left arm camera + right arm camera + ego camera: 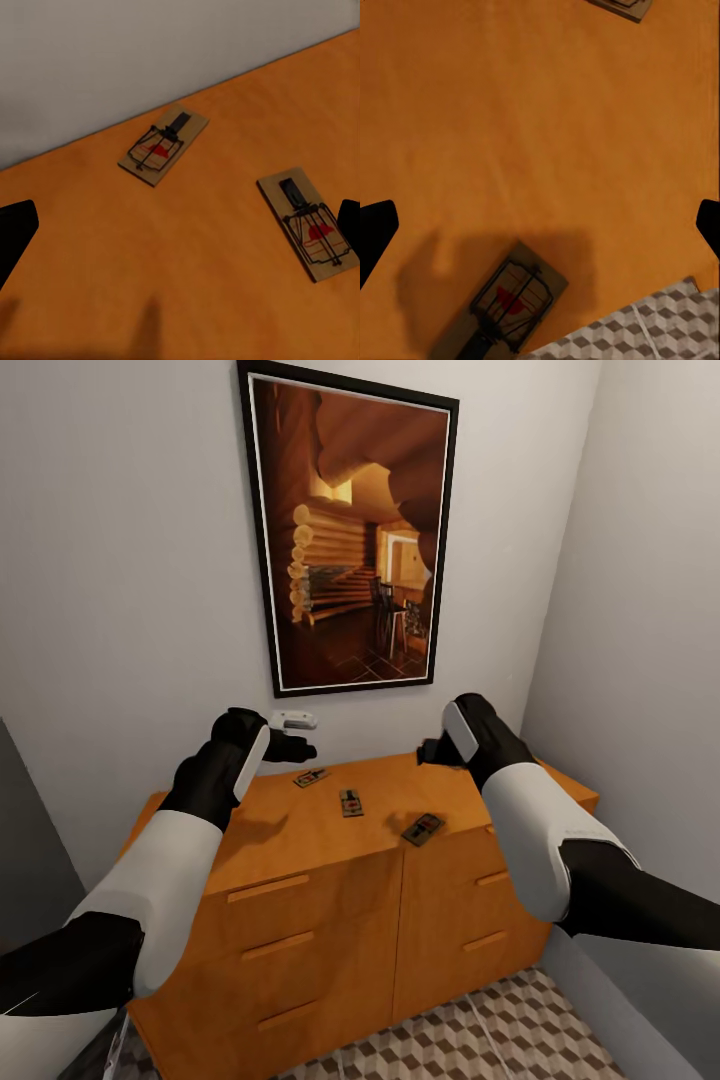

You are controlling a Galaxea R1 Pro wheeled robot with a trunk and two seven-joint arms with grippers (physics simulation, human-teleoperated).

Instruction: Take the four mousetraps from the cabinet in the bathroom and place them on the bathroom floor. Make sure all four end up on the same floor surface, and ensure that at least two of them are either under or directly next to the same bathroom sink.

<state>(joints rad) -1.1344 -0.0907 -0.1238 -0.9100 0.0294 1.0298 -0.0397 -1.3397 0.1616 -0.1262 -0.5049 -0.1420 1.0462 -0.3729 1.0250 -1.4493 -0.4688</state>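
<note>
Hovering: both arms are held over the top of the cabinet (330, 920), against the far wall under a framed picture (350, 530).
Traps: three mousetraps are seen on the cabinet top in the head view — one far left (311, 778), one in the middle (351, 803), one nearer and to the right (423, 828); a fourth cannot be made out.
Left gripper (296, 748): spread wide with nothing between its fingertips, as judged from the left wrist view, where two traps (163, 145) (313, 225) are seen lying flat beneath it, well apart from each other.
Right gripper (432, 752): likewise spread and empty; in the right wrist view one trap (502, 306) is shown near the cabinet's front edge, with the bathroom floor (637, 330) visible beyond that edge.
Step in hand: the first pick-up is judged to be in preparation; no trap is yet on the floor (480, 1040).
Next move: a descent onto one thin board is called for, with the fingers lined up across its narrow sides.
</note>
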